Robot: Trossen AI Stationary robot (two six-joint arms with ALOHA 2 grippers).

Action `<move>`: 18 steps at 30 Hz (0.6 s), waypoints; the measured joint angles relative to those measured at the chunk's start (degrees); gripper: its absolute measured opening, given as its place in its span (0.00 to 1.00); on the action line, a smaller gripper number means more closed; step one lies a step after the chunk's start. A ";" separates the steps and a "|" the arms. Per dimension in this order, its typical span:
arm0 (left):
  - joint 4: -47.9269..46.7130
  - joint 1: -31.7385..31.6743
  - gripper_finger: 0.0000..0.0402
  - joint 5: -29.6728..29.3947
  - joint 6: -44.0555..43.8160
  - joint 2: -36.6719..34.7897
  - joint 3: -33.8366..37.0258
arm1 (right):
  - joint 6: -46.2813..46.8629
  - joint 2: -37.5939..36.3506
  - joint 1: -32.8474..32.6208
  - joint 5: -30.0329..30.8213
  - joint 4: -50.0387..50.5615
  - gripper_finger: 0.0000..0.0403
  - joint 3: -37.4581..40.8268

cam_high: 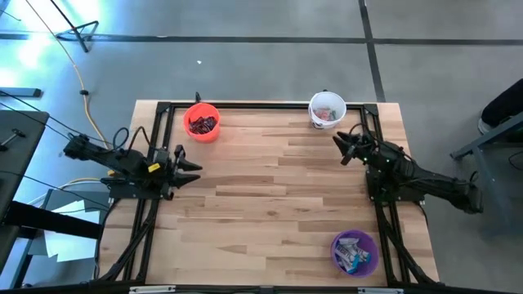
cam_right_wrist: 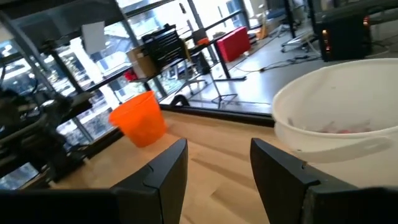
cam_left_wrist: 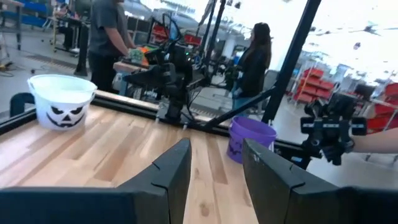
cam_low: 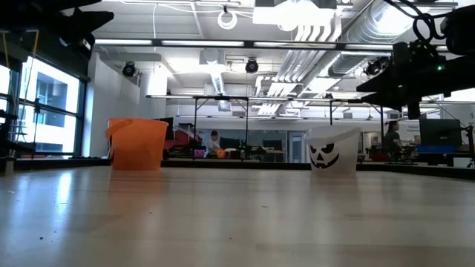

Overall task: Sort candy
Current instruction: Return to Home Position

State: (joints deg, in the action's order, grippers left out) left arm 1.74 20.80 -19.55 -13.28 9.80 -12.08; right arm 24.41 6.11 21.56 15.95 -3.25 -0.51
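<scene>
Both arms rest folded at the table (cam_high: 270,188) edges, left gripper (cam_high: 193,169) and right gripper (cam_high: 343,148) with fingers parted, grasping nothing. Candy (cam_high: 355,255) lies in the white cup (cam_high: 311,110) just ahead of the right fingers and the purple cup (cam_high: 334,245) farther off.

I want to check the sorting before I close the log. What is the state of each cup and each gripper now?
Orange cup: upright, holds dark candy.
White cup: upright, holds a little pinkish candy.
Purple cup: upright, holds blue-and-white candy.
Left gripper: open, empty, at the table's left side.
Right gripper: open, empty, beside the white cup.
</scene>
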 joint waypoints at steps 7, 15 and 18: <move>2.93 0.00 0.32 0.62 -0.83 -2.29 3.87 | 2.76 0.00 2.31 6.43 -0.50 0.42 -0.02; 10.51 0.00 0.32 0.96 -0.96 -2.38 8.96 | -4.15 0.00 2.58 25.06 -0.44 0.42 -0.09; 13.14 0.00 0.32 1.41 -0.95 -2.38 10.70 | -6.98 0.00 2.56 25.24 -0.40 0.42 -0.09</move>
State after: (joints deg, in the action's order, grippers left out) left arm 14.88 20.80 -18.14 -14.23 7.42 -1.37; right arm 17.43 6.10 24.12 41.19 -3.65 -0.60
